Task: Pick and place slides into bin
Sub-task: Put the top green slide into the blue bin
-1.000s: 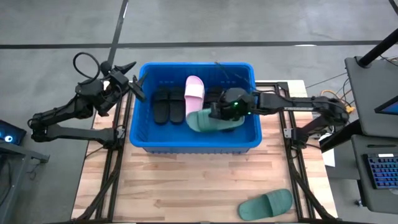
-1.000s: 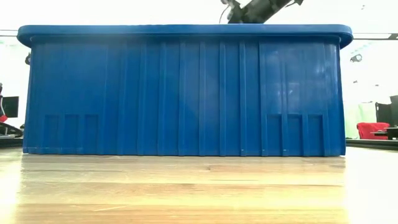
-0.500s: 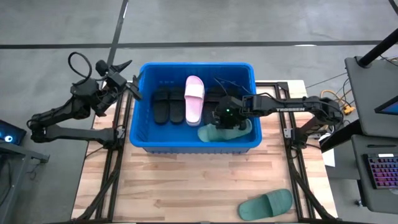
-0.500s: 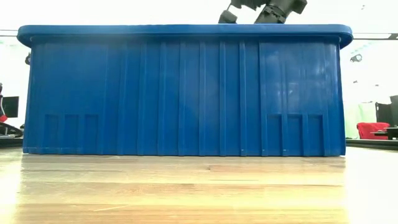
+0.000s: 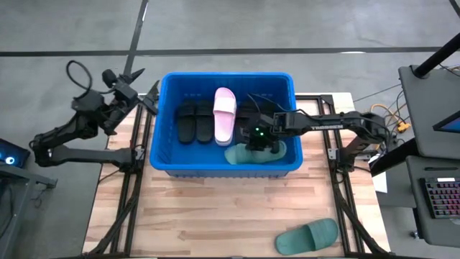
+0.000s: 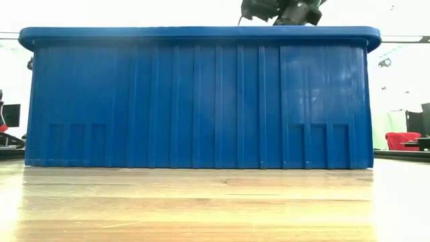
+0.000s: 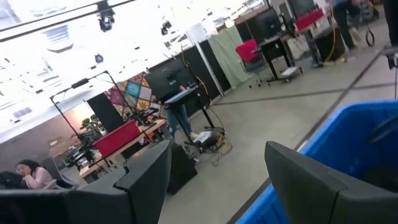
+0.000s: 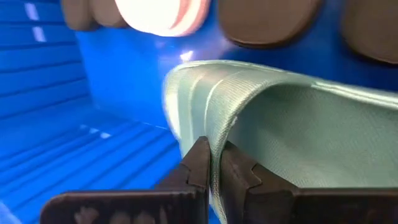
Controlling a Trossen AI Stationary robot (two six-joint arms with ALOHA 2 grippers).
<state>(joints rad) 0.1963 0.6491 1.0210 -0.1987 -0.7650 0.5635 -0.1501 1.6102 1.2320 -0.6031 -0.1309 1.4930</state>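
Note:
The blue bin [image 5: 164, 155] stands mid-table and fills the low view [image 6: 201, 101]. In it lie two black slides [image 5: 195, 122] and a pink slide [image 5: 224, 115], with more black ones [image 5: 246, 109] partly under my right arm. My right gripper [image 5: 257, 140] reaches down into the bin, shut on a pale green slide [image 5: 241, 155] by the near wall. A second green slide [image 5: 307, 236] lies flat on the table's near right. My left gripper [image 5: 133, 79] hangs open in the air past the bin's left wall, its fingers [image 7: 149, 168] around nothing. My right gripper pinches the green slide's wide strap at its edge [image 8: 219, 134] between its two fingers [image 8: 199, 158]. The fingers slant down into the bin from the table's right. The slide sits low by the near wall. Whether it touches the bin's floor I cannot tell.
Bare wooden table [image 5: 215, 216] lies in front of the bin. In the low view only my right arm [image 6: 282, 10] shows, above the bin's rim. Black frame rails run along both table sides. A desk with a keyboard [image 5: 438, 201] stands at the right.
My right gripper has gone down into the bin and tipped steeper, staying shut on the green slide. The slide has sunk from rim height to low against the bin's near wall.

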